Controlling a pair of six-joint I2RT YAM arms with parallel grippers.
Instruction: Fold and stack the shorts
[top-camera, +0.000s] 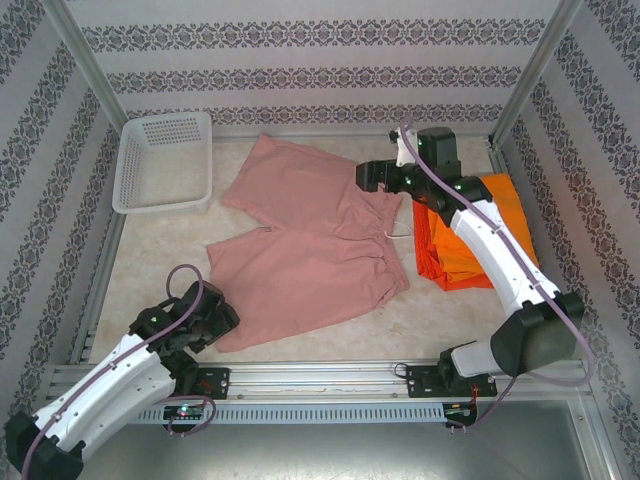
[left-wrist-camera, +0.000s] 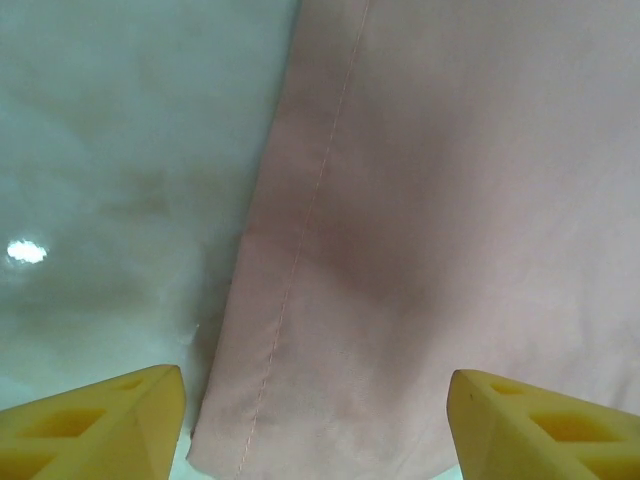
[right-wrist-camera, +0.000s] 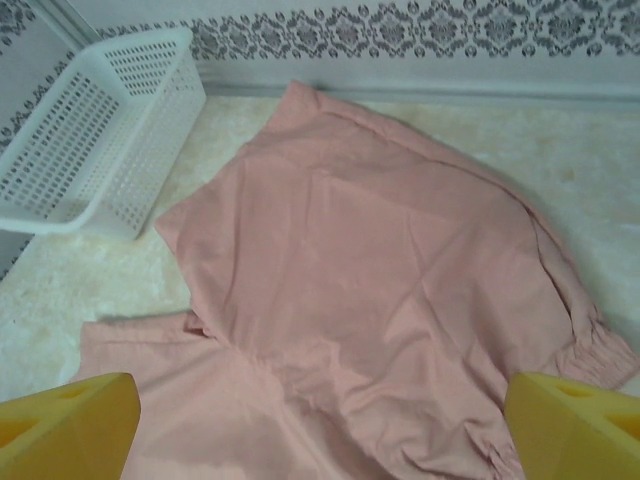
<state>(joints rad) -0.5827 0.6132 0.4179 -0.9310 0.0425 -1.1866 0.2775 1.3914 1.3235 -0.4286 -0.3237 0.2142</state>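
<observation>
At the near left corner of the dusty pink shorts (top-camera: 310, 250), the left gripper (top-camera: 210, 322) hangs low over the cloth. Its wrist view looks straight down on a stitched hem of those shorts (left-wrist-camera: 450, 200), which runs between the yellow fingers (left-wrist-camera: 100, 415). The jaws stand apart with the flat fabric below them, and they clamp nothing. Pale table (left-wrist-camera: 100, 150) shows just left of that hem.

The pink shorts lie spread open on the table (top-camera: 150, 260), one leg pointing toward the near left and the other toward the far left. Their gathered waistband is on the right side, and a white drawstring (top-camera: 395, 232) pokes out from it.

Just right of the waistband lies a folded pile, the lighter bright orange shorts (top-camera: 505, 205) on top of the red-orange shorts (top-camera: 424, 255), whose darker edge shows along the side nearest the pink pair. The right arm crosses above this pile.

Over the far right corner of the pink shorts hovers the right gripper (top-camera: 368, 178). Its jaws are spread wide and hold nothing; its wrist camera looks across the pink cloth (right-wrist-camera: 370, 280).

Beyond the far left leg of the pink shorts, and apart from it, sits the white mesh basket (top-camera: 163, 203).
</observation>
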